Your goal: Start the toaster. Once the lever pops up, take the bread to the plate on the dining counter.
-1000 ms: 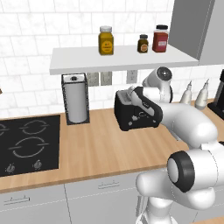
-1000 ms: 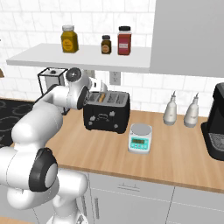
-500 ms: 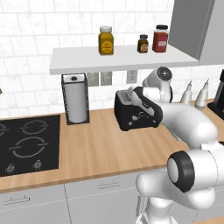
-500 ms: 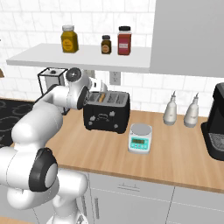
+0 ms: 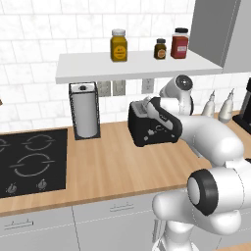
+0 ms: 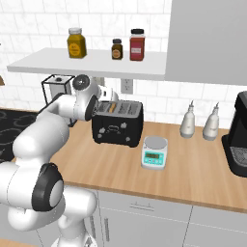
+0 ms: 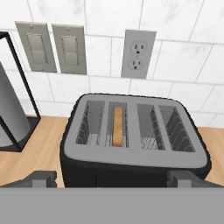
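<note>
1. The toaster is sitting on the wooden table against the tiled wall, between the paper towel holder and a small kitchen scale.
2. The bread is standing upright in one of the toaster's slots, second from the left in the hand view, with only its top crust showing; the remaining slots are showing bare wire racks.
3. The gripper is hovering just above the toaster with its jaws standing wide apart and holding nothing; only the two dark fingertips are showing, cut off at the bottom edge.
4. In the left base view the arm is covering much of the toaster's right side.
5. The toaster's lever cannot be made out in any view.
6. Three jars are resting on the shelf above.
</note>
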Robot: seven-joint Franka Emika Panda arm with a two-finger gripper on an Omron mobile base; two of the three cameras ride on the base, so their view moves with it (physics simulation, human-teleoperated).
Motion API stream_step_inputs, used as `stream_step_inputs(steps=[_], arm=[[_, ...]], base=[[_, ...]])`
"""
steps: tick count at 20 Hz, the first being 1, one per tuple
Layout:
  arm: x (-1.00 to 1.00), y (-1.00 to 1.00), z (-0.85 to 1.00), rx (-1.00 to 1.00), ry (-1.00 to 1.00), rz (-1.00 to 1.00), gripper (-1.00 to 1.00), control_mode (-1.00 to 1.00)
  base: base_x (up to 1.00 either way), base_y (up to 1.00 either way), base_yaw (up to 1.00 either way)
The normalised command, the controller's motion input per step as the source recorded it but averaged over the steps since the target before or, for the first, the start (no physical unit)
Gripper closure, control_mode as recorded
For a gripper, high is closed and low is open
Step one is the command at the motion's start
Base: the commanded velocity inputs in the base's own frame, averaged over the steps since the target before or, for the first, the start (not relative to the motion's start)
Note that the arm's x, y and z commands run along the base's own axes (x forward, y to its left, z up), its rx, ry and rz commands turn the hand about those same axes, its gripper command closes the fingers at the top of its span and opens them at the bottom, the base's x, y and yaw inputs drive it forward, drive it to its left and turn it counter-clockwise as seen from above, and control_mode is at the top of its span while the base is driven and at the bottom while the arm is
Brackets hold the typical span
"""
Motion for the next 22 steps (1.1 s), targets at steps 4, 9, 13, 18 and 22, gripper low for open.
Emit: stream_step_inputs(steps=[4, 9, 13, 18, 22], arm=[[0.0, 0.0, 0.0, 0.0, 0.0, 0.0, -1.0, -1.0], [0.0, 0.0, 0.0, 0.0, 0.0, 0.0, -1.0, -1.0], [0.0, 0.0, 0.0, 0.0, 0.0, 0.0, -1.0, -1.0], [0.0, 0.0, 0.0, 0.0, 0.0, 0.0, -1.0, -1.0], [0.0, 0.0, 0.0, 0.0, 0.0, 0.0, -1.0, -1.0]], base=[[0.0, 0.0, 0.0], [0.0, 0.0, 0.0], [0.0, 0.0, 0.0], [0.0, 0.0, 0.0], [0.0, 0.0, 0.0]])
